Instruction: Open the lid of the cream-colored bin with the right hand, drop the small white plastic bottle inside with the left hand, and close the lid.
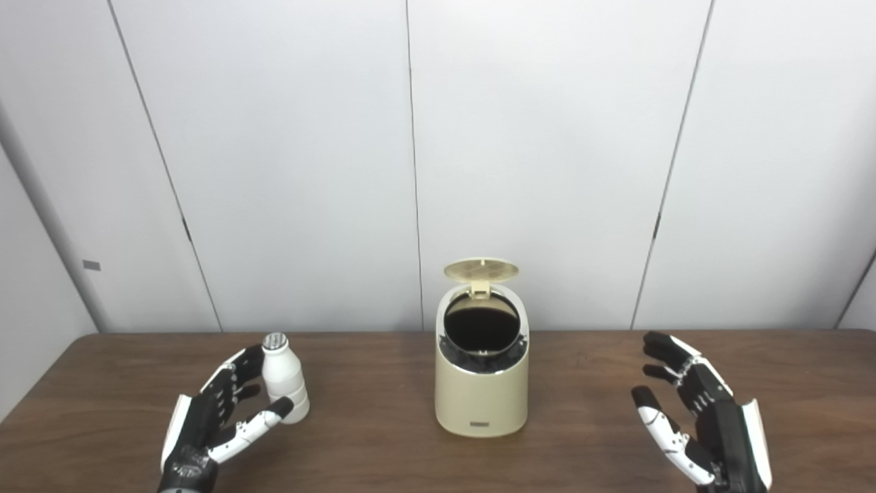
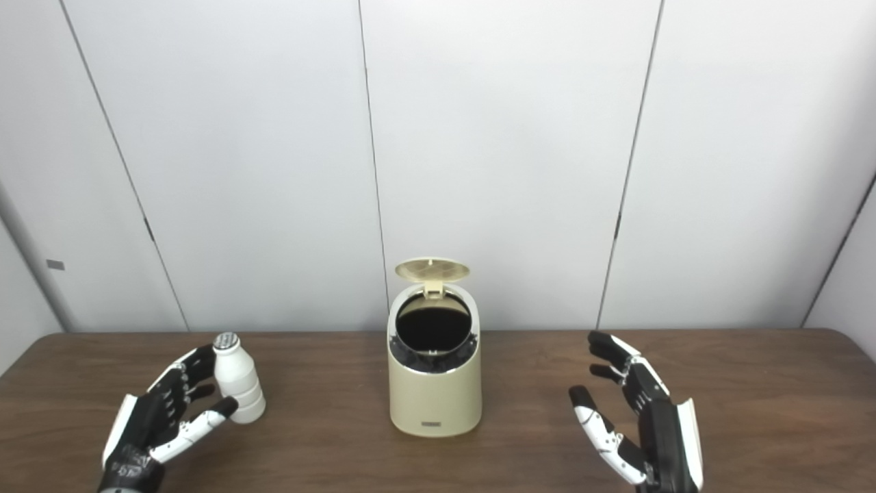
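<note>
The cream-colored bin (image 1: 481,394) stands mid-table with its round lid (image 1: 481,270) tipped up at the back, showing the dark opening. The small white plastic bottle (image 1: 283,380) stands upright on the table at the left. My left hand (image 1: 219,418) cups it loosely, with the fingers (image 1: 241,366) behind it and the thumb (image 1: 263,419) at its lower front; the hand is open. My right hand (image 1: 698,418) hovers open to the right of the bin, palm toward it, well apart from it and holding nothing.
The brown wooden table (image 1: 383,452) carries only the bin and bottle. White wall panels (image 1: 534,150) rise just behind its far edge. Bare tabletop lies between each hand and the bin.
</note>
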Motion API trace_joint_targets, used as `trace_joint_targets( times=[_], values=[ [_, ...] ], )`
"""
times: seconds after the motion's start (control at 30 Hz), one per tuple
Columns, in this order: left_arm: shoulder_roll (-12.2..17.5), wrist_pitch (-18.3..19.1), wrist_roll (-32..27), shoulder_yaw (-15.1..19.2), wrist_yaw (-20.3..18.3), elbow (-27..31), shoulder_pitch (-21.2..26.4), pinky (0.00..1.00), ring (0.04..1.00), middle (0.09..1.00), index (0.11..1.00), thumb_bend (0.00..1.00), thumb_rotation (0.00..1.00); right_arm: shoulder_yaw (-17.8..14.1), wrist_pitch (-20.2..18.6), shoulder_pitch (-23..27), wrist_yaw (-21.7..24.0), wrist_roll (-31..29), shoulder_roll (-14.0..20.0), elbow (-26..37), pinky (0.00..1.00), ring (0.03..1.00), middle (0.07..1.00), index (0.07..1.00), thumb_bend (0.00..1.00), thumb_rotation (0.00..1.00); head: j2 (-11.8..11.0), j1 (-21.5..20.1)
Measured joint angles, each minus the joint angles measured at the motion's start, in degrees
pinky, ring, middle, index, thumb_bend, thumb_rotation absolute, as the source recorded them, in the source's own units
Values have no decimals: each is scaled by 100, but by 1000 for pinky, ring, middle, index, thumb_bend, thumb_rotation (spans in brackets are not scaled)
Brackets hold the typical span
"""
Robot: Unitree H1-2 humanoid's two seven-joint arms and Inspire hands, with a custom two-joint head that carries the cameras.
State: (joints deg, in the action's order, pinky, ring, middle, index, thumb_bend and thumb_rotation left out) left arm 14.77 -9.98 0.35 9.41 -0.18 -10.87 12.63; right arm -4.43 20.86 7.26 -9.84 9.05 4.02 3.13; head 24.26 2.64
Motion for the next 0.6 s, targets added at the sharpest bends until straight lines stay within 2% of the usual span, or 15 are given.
trace_joint_targets(
  times=[0.3, 0.47, 0.6],
  values=[
    [-110, -96, 129, 16, 298, -340, -2, 758, 840, 831, 856, 1000, 360, -28, -16, -14, 54, -69, 35, 40, 705, 794, 798, 765, 159, 331, 0, 123],
    [-110, -183, 249, 13, 460, -516, 92, 784, 845, 832, 855, 1000, 335, -53, -74, -26, 77, -112, 42, 100, 696, 789, 796, 762, 151, 333, 0, 176],
    [-108, -245, 389, -10, 530, -804, 276, 733, 819, 821, 848, 1000, 322, -56, -75, -41, 108, -115, 50, 119, 695, 786, 790, 755, 144, 301, 0, 193]
  ],
)
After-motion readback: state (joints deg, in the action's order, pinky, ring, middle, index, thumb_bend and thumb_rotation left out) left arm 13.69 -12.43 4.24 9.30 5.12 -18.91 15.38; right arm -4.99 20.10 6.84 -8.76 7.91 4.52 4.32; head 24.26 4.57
